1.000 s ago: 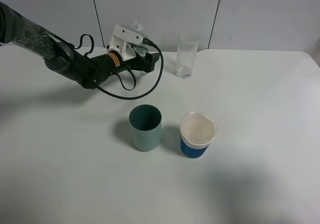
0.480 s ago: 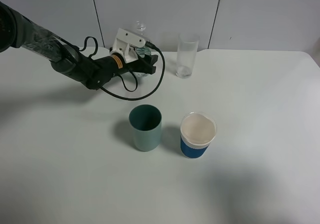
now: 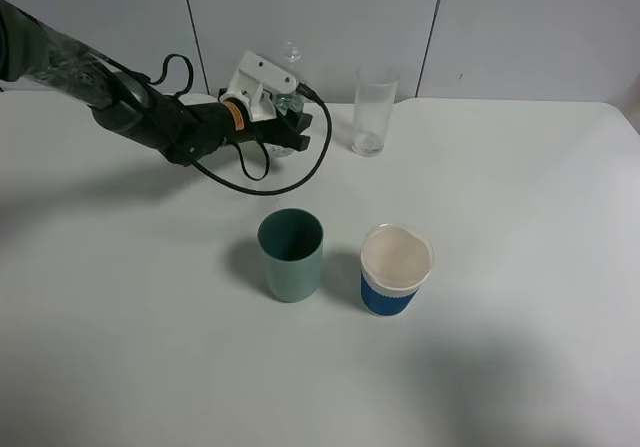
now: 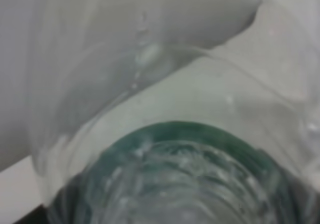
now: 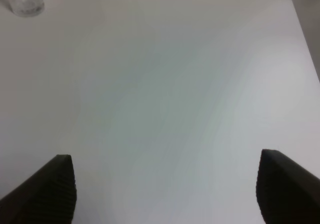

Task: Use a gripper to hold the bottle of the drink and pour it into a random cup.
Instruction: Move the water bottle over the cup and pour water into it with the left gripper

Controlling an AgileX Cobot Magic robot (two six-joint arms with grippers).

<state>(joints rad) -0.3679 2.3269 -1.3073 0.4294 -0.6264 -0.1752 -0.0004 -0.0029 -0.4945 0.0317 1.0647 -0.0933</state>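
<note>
One bottle of the drink (image 3: 289,59) sits clamped between the dark fingers of the left gripper (image 3: 290,119); the right gripper (image 5: 169,190) has its fingers spread wide apart, with nothing between them.
The bottle stands roughly upright in the left gripper, its neck rising above the white head, and its clear plastic fills that arm's wrist view from close up. The tall clear cup (image 3: 372,113) stands just ahead of the left gripper's fingertips, apart from the bottle. A teal cup (image 3: 291,256) and a white paper cup (image 3: 395,270) stand side by side on the white table (image 3: 520,217), well apart from both grippers.
</note>
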